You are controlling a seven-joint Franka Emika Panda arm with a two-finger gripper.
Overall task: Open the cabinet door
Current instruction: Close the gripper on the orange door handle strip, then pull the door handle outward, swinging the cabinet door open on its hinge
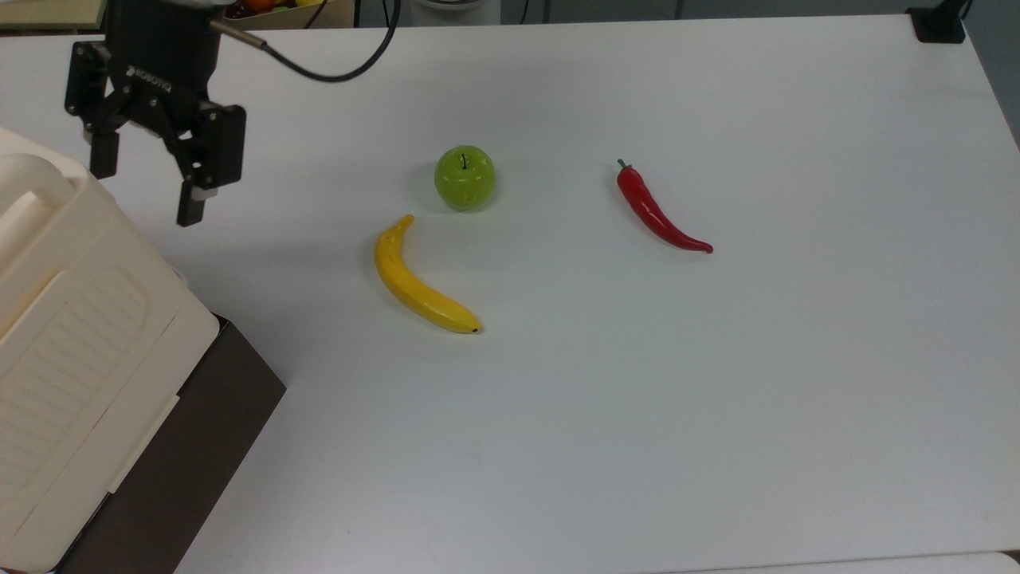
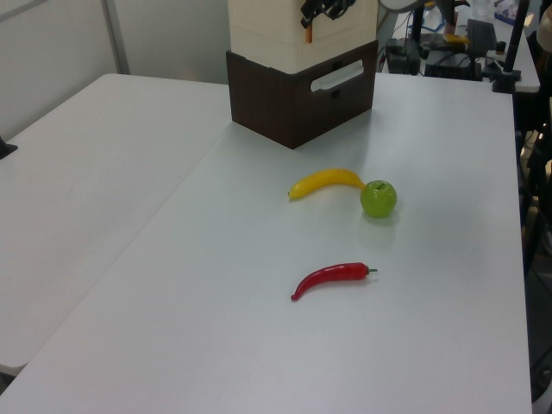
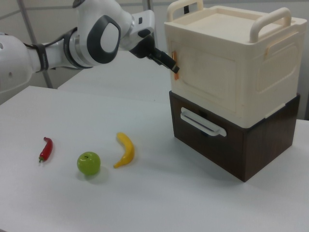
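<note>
While the cabinet door (image 3: 208,77) stands shut: gripper (image 1: 147,187) hung spread wide and empty, just off its orange-tabbed edge (image 3: 174,60).
Door judged stiff, light, smooth plastic, best hooked at that edge, directly ahead of the fingertips. Beyond them the banana (image 1: 418,283) and apple are laid close together, the pepper apart, so open table (image 1: 717,399) is left for the swing.

White rounded arm (image 3: 58,48), grey joint cap, black lettered gripper (image 1: 147,187), black cable (image 1: 335,72)

White table (image 1: 797,359), second white table (image 2: 78,198) beside it, pale wall (image 2: 164,39) behind
</note>
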